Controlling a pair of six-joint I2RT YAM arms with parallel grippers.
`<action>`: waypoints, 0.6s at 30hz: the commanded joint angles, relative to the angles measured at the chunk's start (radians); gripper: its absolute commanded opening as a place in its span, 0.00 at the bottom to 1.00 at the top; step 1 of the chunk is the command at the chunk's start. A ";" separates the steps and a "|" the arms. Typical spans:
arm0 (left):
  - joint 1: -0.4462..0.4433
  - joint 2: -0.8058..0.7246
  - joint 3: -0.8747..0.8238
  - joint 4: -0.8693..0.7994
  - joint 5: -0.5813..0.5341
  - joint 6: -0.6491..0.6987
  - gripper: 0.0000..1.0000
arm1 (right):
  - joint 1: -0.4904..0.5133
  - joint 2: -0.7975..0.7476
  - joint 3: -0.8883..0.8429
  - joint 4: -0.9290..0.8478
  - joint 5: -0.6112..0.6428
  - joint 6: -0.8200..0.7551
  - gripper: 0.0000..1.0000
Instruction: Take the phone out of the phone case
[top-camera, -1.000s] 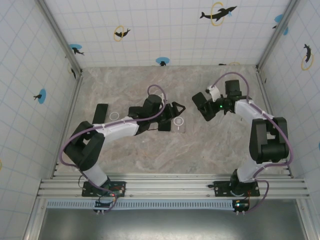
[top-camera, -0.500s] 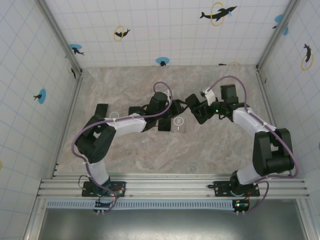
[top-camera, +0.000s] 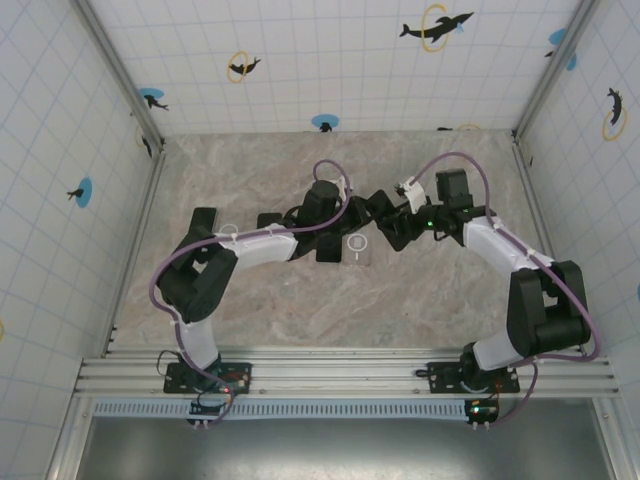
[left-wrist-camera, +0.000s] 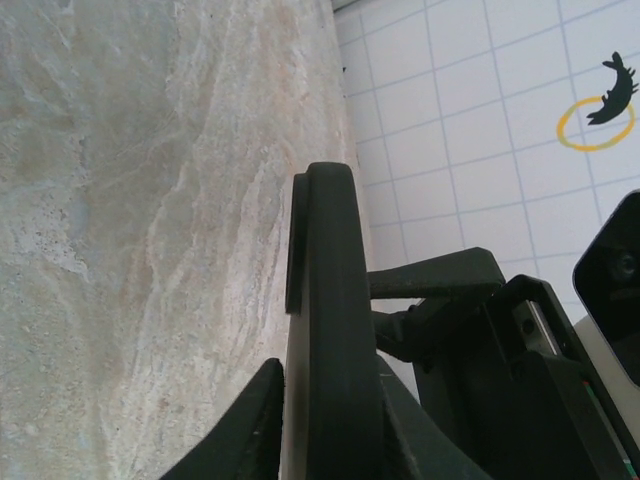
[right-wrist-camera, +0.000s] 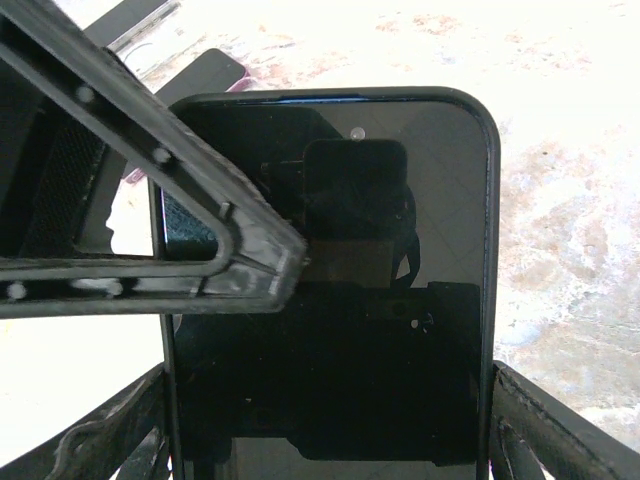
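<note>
The phone (right-wrist-camera: 330, 300) shows its dark screen in the right wrist view, framed by the black phone case (right-wrist-camera: 490, 250). My right gripper (right-wrist-camera: 330, 440) is shut on the case's two long sides and holds it above the table. One finger (right-wrist-camera: 150, 260) of the left gripper crosses the screen's upper left. In the left wrist view the case (left-wrist-camera: 335, 300) stands edge-on, and my left gripper (left-wrist-camera: 325, 430) is shut on it, one finger on each face. From above, the left gripper (top-camera: 360, 208) and right gripper (top-camera: 385, 222) meet over the table's middle.
A pale case with a ring (top-camera: 357, 247) lies on the marble table just below the grippers, with a dark slab (top-camera: 328, 248) beside it. Another black slab (top-camera: 204, 222) and a small ring (top-camera: 229, 232) lie to the left. Tiled walls close three sides.
The right arm carried the cased phone leftward to the table's middle. The left gripper moved right to meet it, and its jaws closed on the case.
</note>
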 joint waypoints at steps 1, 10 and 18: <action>-0.005 0.012 0.035 0.025 0.028 0.000 0.15 | 0.011 -0.027 0.046 -0.024 -0.035 -0.005 0.46; -0.004 -0.009 0.038 0.025 0.032 0.002 0.03 | 0.015 -0.048 0.036 -0.032 -0.028 -0.015 0.65; 0.029 -0.083 0.022 0.012 0.034 0.022 0.05 | -0.012 -0.141 -0.049 0.063 -0.049 0.069 0.89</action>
